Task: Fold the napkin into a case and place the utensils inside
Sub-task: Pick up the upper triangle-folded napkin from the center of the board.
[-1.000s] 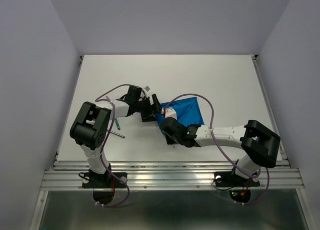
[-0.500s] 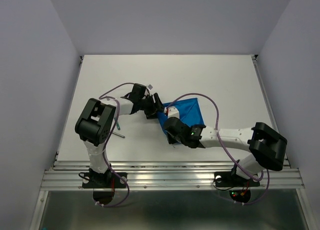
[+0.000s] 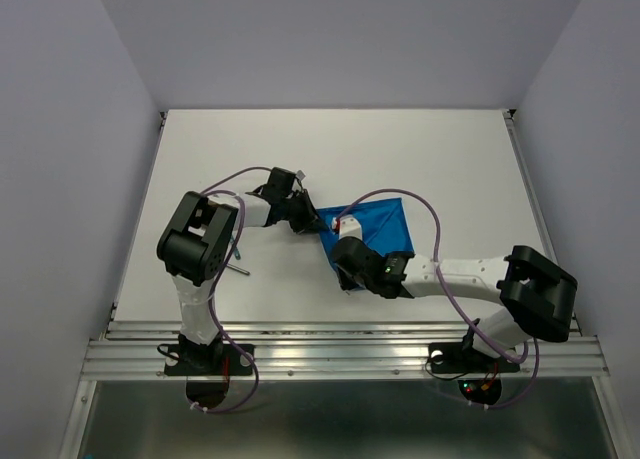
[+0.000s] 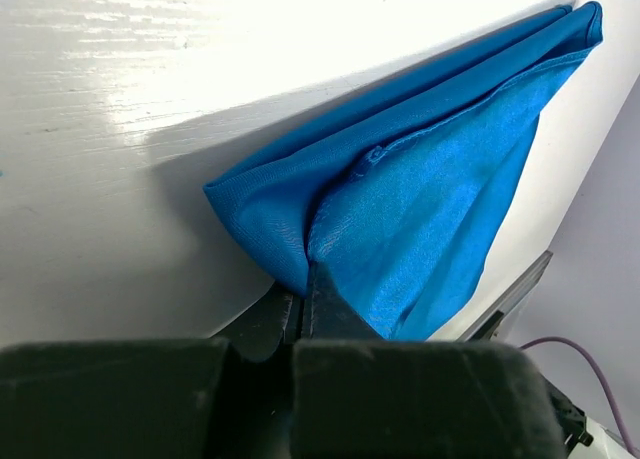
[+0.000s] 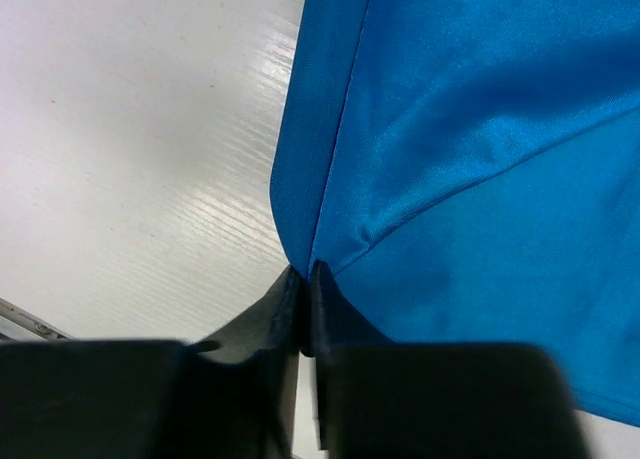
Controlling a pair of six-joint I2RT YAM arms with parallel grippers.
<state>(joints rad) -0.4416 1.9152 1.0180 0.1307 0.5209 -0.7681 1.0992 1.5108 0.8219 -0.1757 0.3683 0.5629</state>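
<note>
The bright blue creased cloth napkin (image 3: 378,224), on the white table (image 3: 450,159), is now pinched at its left corner by the left gripper (image 4: 300,297), just snapped shut from wide open; its near corner is clamped by the right gripper (image 5: 305,279); the next fold can likely be pulled.

Light: bright, even | Glare: I see the white tabletop (image 4: 150,49) blown out at 11 o'clock, left wrist | Shadow: soft grey beside the glossy bright blue cloth napkin (image 4: 420,199) | Focus: 6 o'clock foreground blurred
</note>
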